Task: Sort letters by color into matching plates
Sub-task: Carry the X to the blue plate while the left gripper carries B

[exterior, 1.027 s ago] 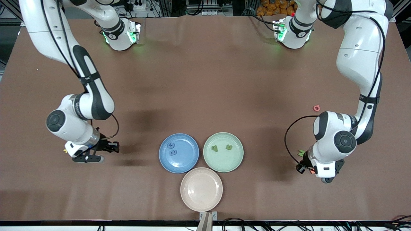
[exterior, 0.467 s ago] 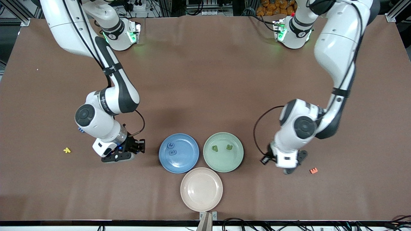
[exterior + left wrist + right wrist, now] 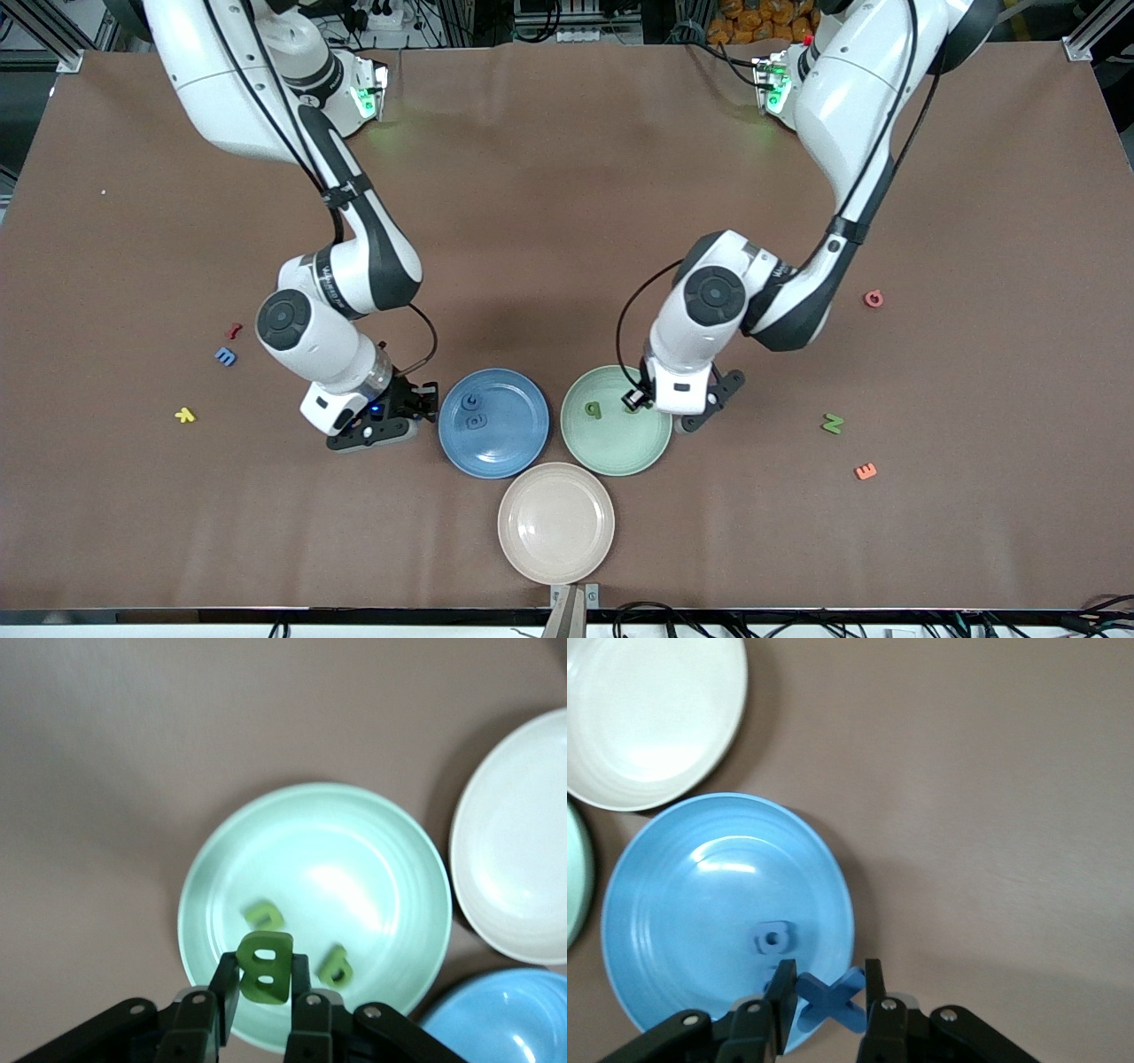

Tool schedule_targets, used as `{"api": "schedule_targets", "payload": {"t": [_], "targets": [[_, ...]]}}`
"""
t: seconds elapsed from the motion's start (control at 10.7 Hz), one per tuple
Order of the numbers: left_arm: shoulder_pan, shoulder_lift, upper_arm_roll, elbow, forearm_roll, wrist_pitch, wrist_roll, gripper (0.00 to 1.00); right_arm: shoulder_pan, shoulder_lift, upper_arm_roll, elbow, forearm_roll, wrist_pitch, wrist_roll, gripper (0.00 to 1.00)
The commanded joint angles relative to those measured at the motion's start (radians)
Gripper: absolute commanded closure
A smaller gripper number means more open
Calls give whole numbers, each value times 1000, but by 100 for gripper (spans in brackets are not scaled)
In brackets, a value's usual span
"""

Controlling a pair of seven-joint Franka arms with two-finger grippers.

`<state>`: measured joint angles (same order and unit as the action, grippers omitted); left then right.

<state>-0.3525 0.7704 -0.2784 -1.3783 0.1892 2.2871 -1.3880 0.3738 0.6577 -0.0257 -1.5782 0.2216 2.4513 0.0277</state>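
Brown table (image 3: 567, 221), two white arms reaching in from the bases toward the plates. Three plates clustered near the front camera edge: blue plate (image 3: 518, 439), mint green plate (image 3: 611, 447) beside it toward the left arm's end, beige plate (image 3: 556, 523) nearer the camera, nestled between and touching close to both.

Right gripper (image 3: 826, 1001) hangs over the blue plate's rim on the side toward the right arm's end, jaws pinched on a blue X letter (image 3: 833, 997). Left gripper (image 3: 264, 979) hangs over the green plate's edge, jaws pinched on a green B letter (image 3: 264, 967). In the front view the left wrist body covers part of the green plate and one letter in it; the right wrist hides what it carries.

Blue plate holds two blue letters (image 3: 474, 412). Green plate holds two green letters: one seen in front view (image 3: 593, 409), the other (image 3: 336, 966) clear only in the left wrist view.

Loose on the table, well apart from the plates: toward the right arm's end, a blue letter (image 3: 226, 356), a small red letter (image 3: 234, 330) just beside it, a yellow letter (image 3: 184, 414) nearer the camera. Toward the left arm's end, a green N letter (image 3: 832, 424), an orange letter (image 3: 866, 471) nearer the camera, a pink letter (image 3: 873, 299) farther off.
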Motion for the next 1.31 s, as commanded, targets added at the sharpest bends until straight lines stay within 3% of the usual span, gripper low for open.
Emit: {"api": "schedule_targets", "payload": {"t": [0.0,0.28,0.37,0.47,0.56,1.12,1.21], "targets": [[-14,-16,-40,-13,-20,1,-54,100,49,83,-3,115,22,-5,6,77],[-29,35,-74,-15,-24,142,-60,100,79,117,4,158,28,1,9,75],[-42,36,-74,-15,-25,150,-63,100,79,117,10,158,30,2,11,63],[-45,37,-73,-18,-25,150,-62,100,79,117,10,158,41,2,11,22],[-49,41,-73,-21,-22,149,-57,100,79,117,9,158,68,0,1,0],[-69,56,-41,-21,-13,141,-10,100,47,88,-3,142,59,-21,-84,0],[-66,56,-28,-21,-13,141,9,100,43,88,-31,142,59,-38,-98,0]]}}
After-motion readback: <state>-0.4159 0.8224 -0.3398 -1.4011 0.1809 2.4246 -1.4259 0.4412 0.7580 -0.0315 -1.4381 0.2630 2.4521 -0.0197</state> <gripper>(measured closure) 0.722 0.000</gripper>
